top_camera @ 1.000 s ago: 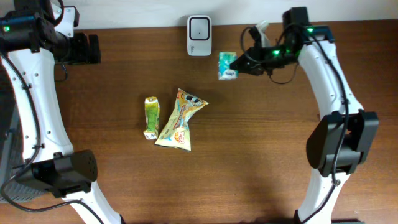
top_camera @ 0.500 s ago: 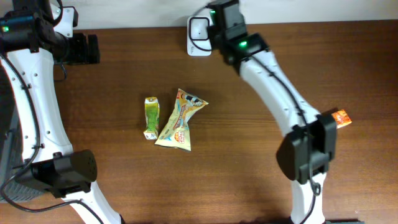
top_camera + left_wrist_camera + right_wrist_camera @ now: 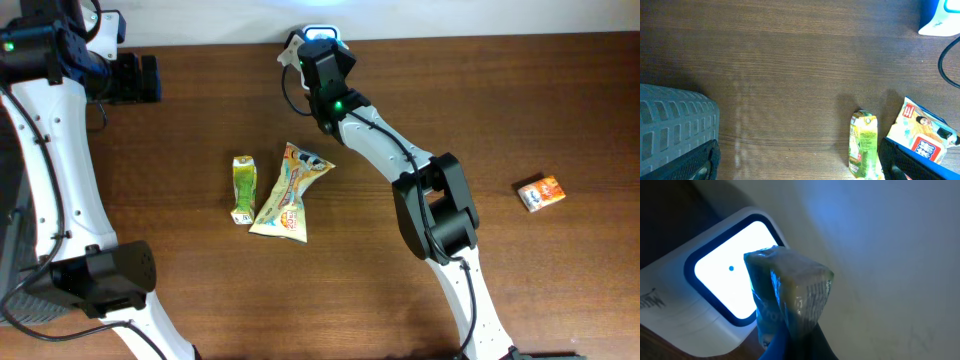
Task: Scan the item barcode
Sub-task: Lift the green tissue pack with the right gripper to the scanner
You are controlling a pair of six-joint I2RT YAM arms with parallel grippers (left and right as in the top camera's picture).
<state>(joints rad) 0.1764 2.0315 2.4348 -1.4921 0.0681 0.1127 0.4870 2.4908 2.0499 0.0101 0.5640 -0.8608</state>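
Right gripper (image 3: 794,341) is clamped shut on the lower end of a small wrapped packet (image 3: 790,292), which stands up out of its fingers in the right wrist view. That packet sits directly in front of the scanner (image 3: 700,315), partly covering its lit window, which glows bright white inside a blue border with a small blue dot on it. Printed lines show on the side of the packet turned away from the window, but they are too blurred to read. From overhead, the right arm reaches across to the far edge of the table (image 3: 480,120), its wrist covering most of the scanner (image 3: 322,32), of which only a glowing top edge shows. Left gripper (image 3: 148,78) hangs wide open and holds nothing, off at the far left corner, well apart from the scanner. Near the middle of the table lie a green carton (image 3: 243,187) and, just beside it, a yellow snack bag (image 3: 288,190). An orange box (image 3: 540,192) lies alone toward the right side.
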